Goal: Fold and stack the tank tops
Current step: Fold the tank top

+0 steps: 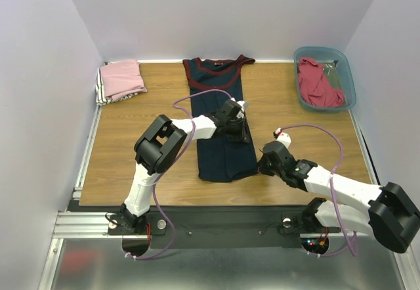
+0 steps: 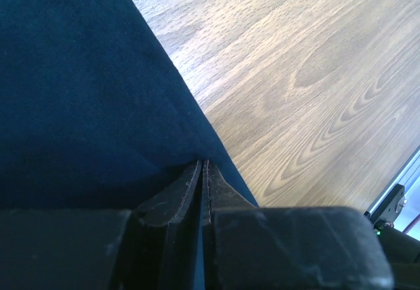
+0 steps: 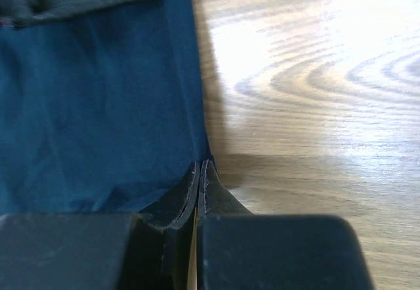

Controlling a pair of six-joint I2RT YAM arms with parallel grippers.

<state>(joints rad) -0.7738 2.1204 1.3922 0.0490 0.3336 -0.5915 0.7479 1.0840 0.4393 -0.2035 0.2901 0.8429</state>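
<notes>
The navy tank top with maroon trim lies lengthwise in a narrow strip at the middle of the table. My left gripper is shut on its right edge about halfway up; in the left wrist view the shut gripper pinches the navy cloth. My right gripper is shut on the same edge near the hem; in the right wrist view the gripper meets the navy cloth at its edge. A folded pink top lies at the back left. A red top lies in the bin.
The teal plastic bin stands at the back right corner. The pink top rests on a striped folded cloth. Bare wooden table shows left and right of the navy top. White walls close in the back and sides.
</notes>
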